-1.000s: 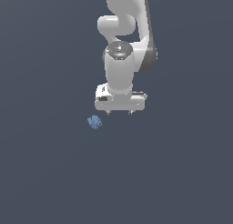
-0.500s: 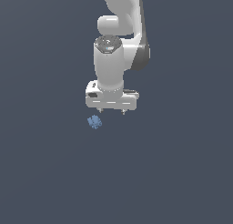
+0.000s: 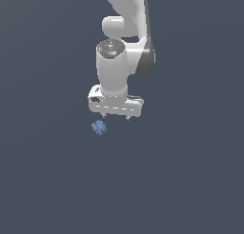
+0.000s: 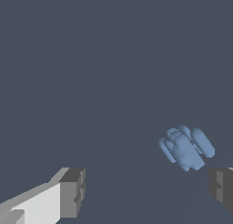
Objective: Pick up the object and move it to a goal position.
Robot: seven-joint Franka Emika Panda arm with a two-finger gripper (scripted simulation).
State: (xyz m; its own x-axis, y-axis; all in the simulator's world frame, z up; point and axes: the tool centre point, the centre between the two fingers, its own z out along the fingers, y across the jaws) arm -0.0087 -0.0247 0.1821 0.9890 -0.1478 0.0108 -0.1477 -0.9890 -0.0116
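Observation:
The object (image 3: 99, 128) is a tiny light-blue lumpy block lying on the dark grey floor. My white gripper (image 3: 116, 118) hangs just above it and a little toward the exterior view's right, pointing down. Its two short fingers stand wide apart with nothing between them, so it is open. In the wrist view the object (image 4: 186, 147) lies off-centre, close to one dark fingertip pad (image 4: 222, 187) and well away from the other fingertip (image 4: 72, 192). The gripper (image 4: 146, 190) does not touch the object.
The white arm (image 3: 125, 43) rises from the gripper to the top edge of the exterior view. A plain dark grey floor (image 3: 181, 180) surrounds the object on all sides.
The arm has swung toward the exterior view's left, bringing the gripper nearer the object. The object has not moved.

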